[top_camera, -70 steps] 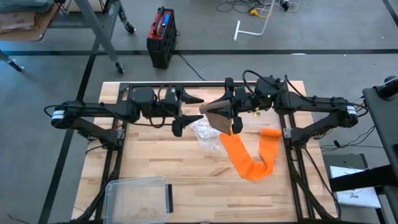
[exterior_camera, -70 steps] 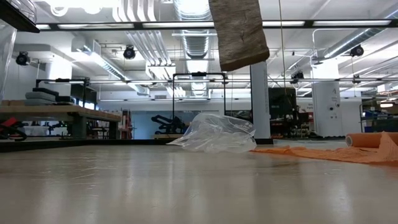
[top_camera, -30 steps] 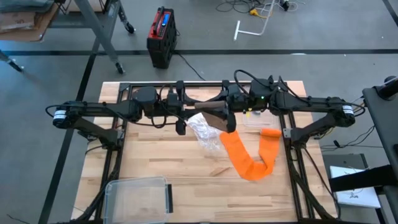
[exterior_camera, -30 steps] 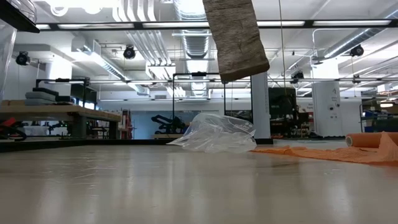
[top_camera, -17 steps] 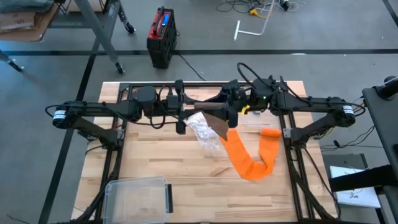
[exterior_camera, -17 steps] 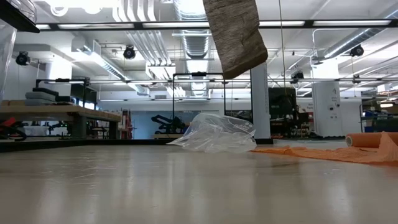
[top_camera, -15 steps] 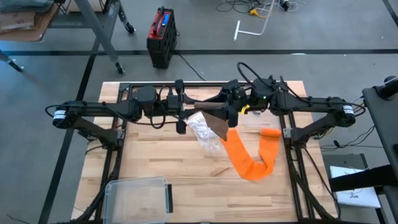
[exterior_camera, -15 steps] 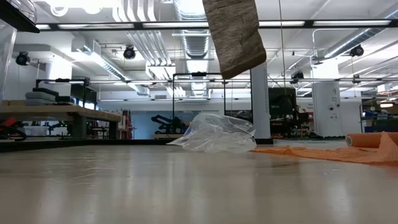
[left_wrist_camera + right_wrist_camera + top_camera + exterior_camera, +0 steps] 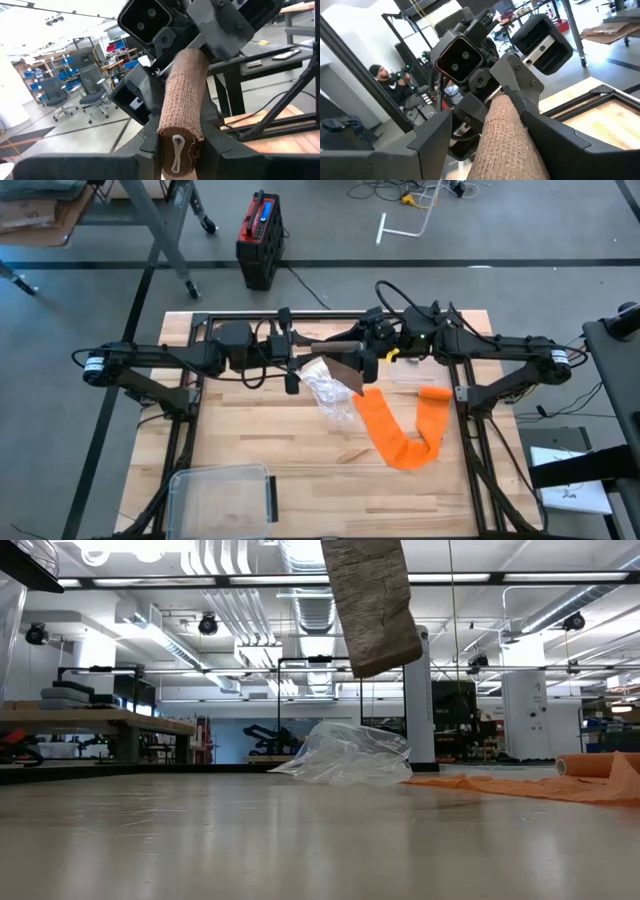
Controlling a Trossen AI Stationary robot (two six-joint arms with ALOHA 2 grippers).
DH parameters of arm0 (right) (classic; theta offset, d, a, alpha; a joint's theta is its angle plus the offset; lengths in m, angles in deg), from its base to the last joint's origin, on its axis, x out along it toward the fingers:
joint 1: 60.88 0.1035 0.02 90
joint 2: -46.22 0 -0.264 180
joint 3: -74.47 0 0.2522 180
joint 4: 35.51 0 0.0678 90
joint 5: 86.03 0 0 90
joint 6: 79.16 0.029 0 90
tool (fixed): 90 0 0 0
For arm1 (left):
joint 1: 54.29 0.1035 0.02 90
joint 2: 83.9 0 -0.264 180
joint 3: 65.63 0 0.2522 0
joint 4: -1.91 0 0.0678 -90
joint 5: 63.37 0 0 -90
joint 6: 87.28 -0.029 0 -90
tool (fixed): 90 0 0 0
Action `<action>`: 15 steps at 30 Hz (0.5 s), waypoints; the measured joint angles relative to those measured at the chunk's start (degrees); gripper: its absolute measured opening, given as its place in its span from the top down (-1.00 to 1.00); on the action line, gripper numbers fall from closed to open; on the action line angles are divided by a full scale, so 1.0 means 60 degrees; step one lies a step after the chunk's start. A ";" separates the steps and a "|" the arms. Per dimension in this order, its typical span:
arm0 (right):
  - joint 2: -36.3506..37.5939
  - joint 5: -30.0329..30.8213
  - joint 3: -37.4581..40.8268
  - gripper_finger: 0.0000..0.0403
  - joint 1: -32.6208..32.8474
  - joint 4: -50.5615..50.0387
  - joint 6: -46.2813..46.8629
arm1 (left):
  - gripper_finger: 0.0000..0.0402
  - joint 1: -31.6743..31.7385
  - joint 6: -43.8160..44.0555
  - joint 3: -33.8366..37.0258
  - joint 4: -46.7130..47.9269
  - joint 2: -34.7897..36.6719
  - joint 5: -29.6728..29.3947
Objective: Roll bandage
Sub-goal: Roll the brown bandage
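High above the table's far middle, a brown bandage roll lies level between my two grippers. Its loose tail hangs down, clear of the table. My left gripper comes from the left and is shut on the roll's left end. My right gripper comes from the right and stands open, with a finger on either side of the roll's other end. An orange bandage lies unrolled on the table at the right, with one end rolled. My left gripper pinches the roll's left end, the one with the pale, soft loop, between its two fingers. The fingers are level, come from the table's left and lie along the roll. The roll is lifted clear and level, with its tail hanging below. My right gripper: a gap shows beside one finger. I cannot tell whether the other finger touches the roll.
A crumpled clear plastic bag lies on the table under the grippers. A clear lidded container stands at the near left corner. A person sits in the room beyond the table.
My right gripper has turned about its own long axis and stayed in place. The hanging tail has swung a little, still clear of the table.
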 joint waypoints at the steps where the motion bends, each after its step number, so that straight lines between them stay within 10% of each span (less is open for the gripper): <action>1: 0.0000 0.0132 0.0010 -0.25 -0.0035 -0.0077 -0.0104 | 0.67 -0.0014 -0.0003 0.0002 0.0087 0.0067 -0.0076; 15: 0.0136 0.0149 0.0029 -0.35 -0.0376 -0.0091 0.0286 | 0.66 -0.0129 0.0208 -0.0022 0.1155 0.0931 -0.0697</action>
